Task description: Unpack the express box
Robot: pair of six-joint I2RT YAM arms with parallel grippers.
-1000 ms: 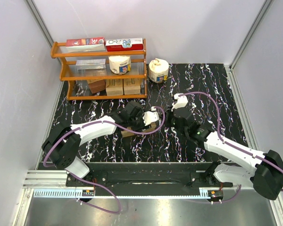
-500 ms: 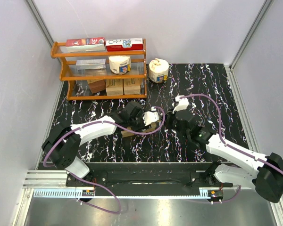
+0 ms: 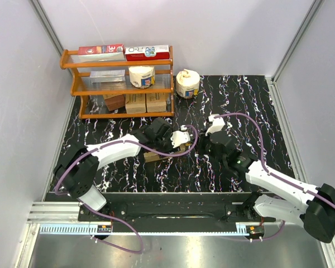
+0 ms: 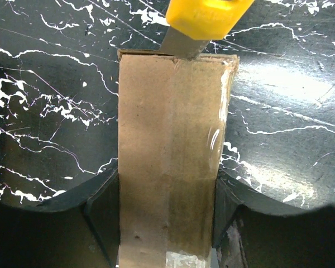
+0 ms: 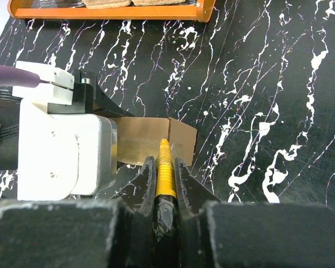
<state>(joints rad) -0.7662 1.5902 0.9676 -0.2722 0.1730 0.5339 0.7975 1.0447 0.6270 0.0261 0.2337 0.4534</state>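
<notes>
Express box [image 4: 167, 123] lay on the counter [image 3: 240, 106] just in front of the rack [image 3: 117, 65], flaps shut, tape seam uncut. Left tool [image 4: 166, 212] clamped its long sides. Right tool [image 5: 165, 178] pinched a yellow knife [image 5: 164, 164], blade touching the box's end. Judged left: slitting, opening, emptying. Box bore no writing; print on the rack's cartons [image 3: 147, 52] unreadable.

You've got both arms reaching to mid-table [image 3: 257, 111]: the left gripper [image 3: 164, 148] is down on the brown box [image 3: 155, 157], and the right gripper [image 3: 202, 147] is just beside the box's right end. Jaws aren't readable from above. At back left an orange rack [image 3: 123, 91] holds cartons [image 3: 125, 52] and a white roll [image 3: 141, 76], with a white tub [image 3: 187, 84] just beside it.
</notes>
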